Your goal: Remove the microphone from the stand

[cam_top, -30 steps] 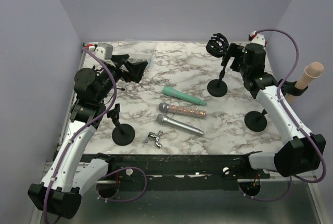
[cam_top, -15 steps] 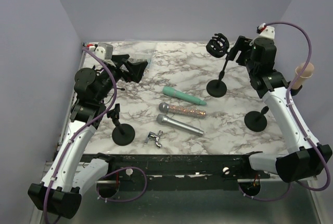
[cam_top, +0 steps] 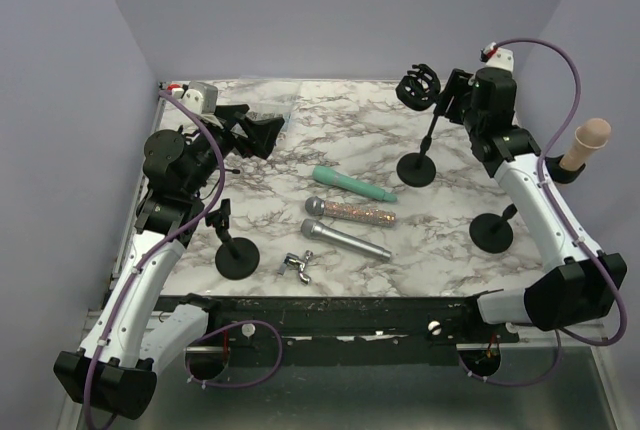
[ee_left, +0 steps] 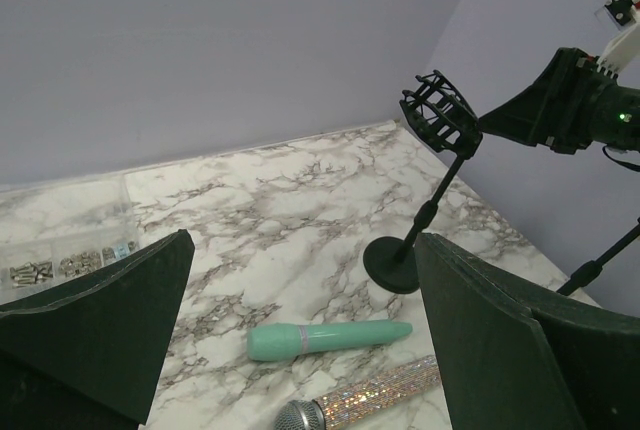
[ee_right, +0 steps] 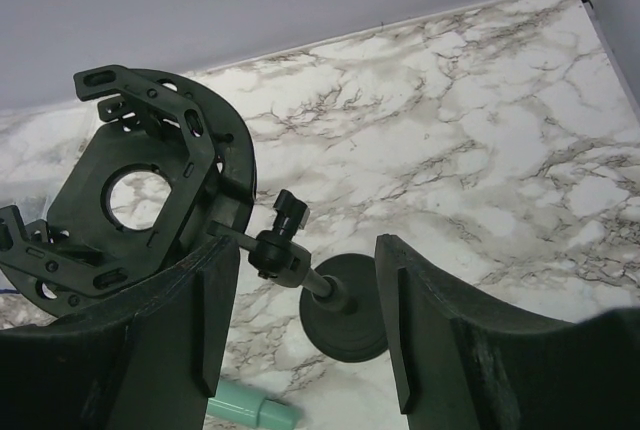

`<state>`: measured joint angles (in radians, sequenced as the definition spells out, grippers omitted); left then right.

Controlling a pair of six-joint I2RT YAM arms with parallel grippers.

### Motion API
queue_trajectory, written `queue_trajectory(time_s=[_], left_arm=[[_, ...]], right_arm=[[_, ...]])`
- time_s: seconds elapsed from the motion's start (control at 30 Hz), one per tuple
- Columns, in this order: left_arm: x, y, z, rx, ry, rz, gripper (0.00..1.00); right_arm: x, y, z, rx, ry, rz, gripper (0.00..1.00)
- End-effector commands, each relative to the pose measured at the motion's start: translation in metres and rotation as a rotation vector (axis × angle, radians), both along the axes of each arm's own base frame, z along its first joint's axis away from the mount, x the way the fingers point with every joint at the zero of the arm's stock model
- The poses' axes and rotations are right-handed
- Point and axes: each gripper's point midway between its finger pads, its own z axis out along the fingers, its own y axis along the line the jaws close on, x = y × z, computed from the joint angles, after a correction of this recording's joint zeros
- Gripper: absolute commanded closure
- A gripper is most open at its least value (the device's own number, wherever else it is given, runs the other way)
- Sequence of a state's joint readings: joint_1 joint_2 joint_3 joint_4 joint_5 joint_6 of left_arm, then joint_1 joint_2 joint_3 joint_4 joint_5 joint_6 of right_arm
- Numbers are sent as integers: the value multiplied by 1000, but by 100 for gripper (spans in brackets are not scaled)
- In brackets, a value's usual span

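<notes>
- Hovering right claw (ee_right: 305,250), spread apart, beside the shock mount (ee_right: 85,200).
- Holding left claw (ee_left: 300,250) agape above the tabletop (cam_top: 330,130).
- Lying flat: teal microphone (cam_top: 352,184), glittery microphone (cam_top: 352,212), silver microphone (cam_top: 345,240).

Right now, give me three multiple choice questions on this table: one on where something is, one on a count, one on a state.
1. Where is the teal microphone? A. standing upright B. flat on the table C. hanging off the edge
2. How many microphones lie on the table? A. two B. three C. five
3. The shock mount is: A. holding a microphone B. lying on the table C. empty

Answers: 1 B, it lies flat on the marble. 2 B, the teal microphone, glitter microphone and silver microphone. 3 C, marble shows through its ring.
</notes>
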<state>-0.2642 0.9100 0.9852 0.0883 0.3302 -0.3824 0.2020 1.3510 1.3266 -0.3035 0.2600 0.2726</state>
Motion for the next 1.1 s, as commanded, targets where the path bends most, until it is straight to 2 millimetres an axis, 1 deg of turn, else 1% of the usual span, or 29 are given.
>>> queue_trajectory(time_s=[0.0, 0.33, 0.4, 0.47, 0.53, 0.6, 0.73, 0.87, 0.97, 1.07], left_arm=[[-4, -3, 6, 2, -28, -17, 4], [-4, -3, 6, -5, -27, -23, 4], [-4, -4, 5, -5, -21, -25, 4], [-5, -5, 6, -7, -25, -33, 4], [-5, -4, 6, -7, -26, -28, 4], [-4, -4, 5, -6, -24, -23, 4], [-6, -5, 7, -10, -28, -36, 4], [-4, -3, 6, -4, -26, -20, 4], [-4, -4, 6, -3, -26, -24, 4], [-5, -4, 6, -3, -28, -26, 3]], right_arm=[[8, 6, 0, 16, -20, 21, 37], [-6, 1, -53, -3, 76, 7, 38], [-8, 1, -61, -6, 95, 8, 39], [-10, 2, -62, -2, 98, 10, 39], [-9, 4, -55, 9, 84, 22, 39], [-8, 4, -40, 13, 62, 21, 39], [-7, -2, -9, 13, -5, -10, 39], [-1, -4, 16, 11, -57, -22, 39], [6, -5, 26, -4, -72, -30, 39], [12, -7, 29, -14, -71, -45, 39]])
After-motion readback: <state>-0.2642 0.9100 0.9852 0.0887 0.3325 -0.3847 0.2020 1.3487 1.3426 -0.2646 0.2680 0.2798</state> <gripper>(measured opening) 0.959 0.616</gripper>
